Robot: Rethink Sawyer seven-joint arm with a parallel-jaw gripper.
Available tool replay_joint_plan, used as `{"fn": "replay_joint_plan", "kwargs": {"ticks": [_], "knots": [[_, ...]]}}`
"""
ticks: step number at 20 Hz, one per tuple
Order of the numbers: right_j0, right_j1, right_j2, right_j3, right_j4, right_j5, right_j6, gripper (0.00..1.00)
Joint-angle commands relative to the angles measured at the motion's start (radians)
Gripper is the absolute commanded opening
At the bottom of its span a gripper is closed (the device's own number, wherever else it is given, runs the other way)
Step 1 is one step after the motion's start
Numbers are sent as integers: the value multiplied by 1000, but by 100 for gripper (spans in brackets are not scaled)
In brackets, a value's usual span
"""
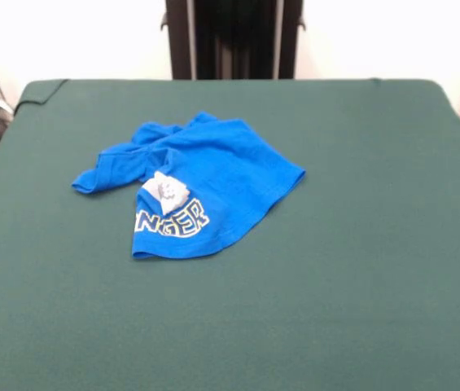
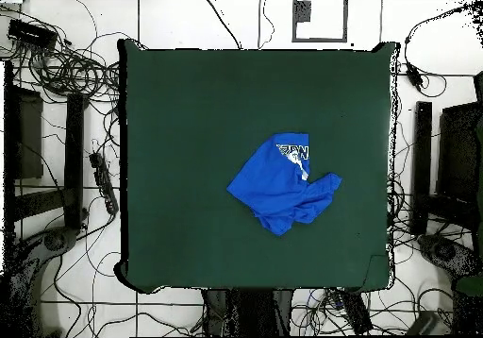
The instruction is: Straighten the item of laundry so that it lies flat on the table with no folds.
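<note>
The bright blue T-shirt (image 1: 201, 181) lies crumpled on the dark green table (image 1: 360, 244), left of centre in the front view. It is folded over itself, with a sleeve bunched out to the left. A white-and-grey graphic patch and part of the white block letters show near its front edge. In the overhead view the T-shirt (image 2: 281, 185) lies right of the table's (image 2: 179, 145) centre, with the letters at its upper edge. No gripper shows in the front view; only the black pedestal (image 1: 234, 39) stands at the table's far side.
Cables and dark equipment (image 2: 66, 79) lie on the floor round the table on the left and right in the overhead view. A table corner fold (image 1: 42, 88) shows at the far left in the front view.
</note>
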Motion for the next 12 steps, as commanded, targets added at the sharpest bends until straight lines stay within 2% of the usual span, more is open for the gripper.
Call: {"fn": "replay_joint_plan", "kwargs": {"ticks": [1,5,9,11,12], "knots": [[-2,-26,36,-113,-270,127,-225,100],[-70,-124,158,-220,-330,251,-274,100],[-151,-198,296,-324,-347,379,-341,100],[-192,-220,354,-357,-344,424,-372,100],[-174,-212,333,-328,-375,407,-334,100]]}}
